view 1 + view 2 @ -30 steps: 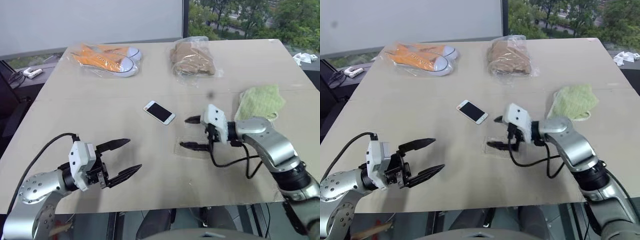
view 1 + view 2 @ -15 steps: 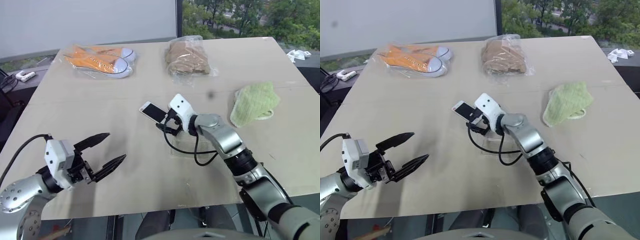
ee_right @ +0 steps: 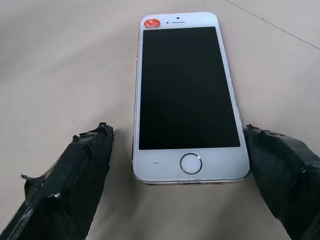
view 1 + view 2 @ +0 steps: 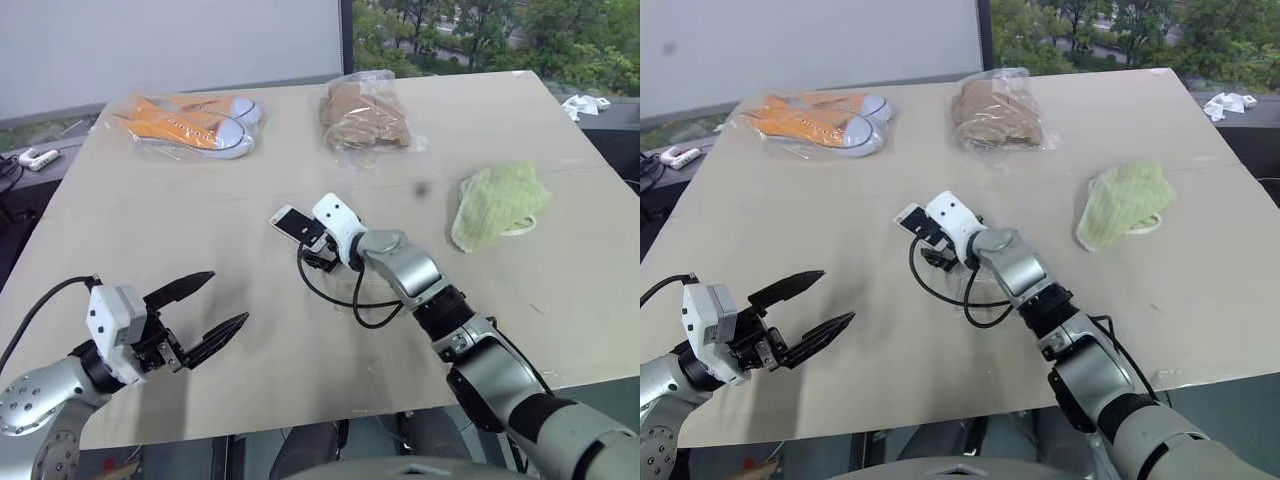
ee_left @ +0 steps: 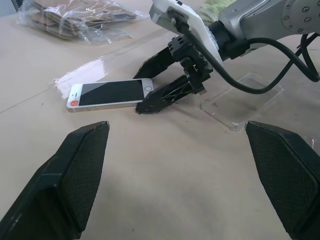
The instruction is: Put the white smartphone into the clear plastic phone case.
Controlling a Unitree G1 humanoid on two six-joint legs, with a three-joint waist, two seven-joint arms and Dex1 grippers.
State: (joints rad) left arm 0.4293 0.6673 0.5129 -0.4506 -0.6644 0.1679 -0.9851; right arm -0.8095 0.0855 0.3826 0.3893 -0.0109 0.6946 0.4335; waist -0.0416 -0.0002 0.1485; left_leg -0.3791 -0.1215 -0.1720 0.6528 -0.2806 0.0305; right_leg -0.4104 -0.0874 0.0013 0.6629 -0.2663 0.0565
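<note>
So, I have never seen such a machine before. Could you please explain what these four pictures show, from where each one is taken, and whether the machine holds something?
It is a humanoid robot with two arms; each ends in a gripper of two black fingers. The two wide pictures come from a camera on its head, looking down over a table. The other two come from cameras on its wrists, looking along the fingers.

On the table lie the white smartphone, the clear plastic phone case, orange shoes in a bag, a bagged brown item and a green cloth.

The right gripper is open, with one finger on each side of the phone's near end, but not closed on it. The left gripper is open too, waiting above the near edge. Nothing is held.
</note>
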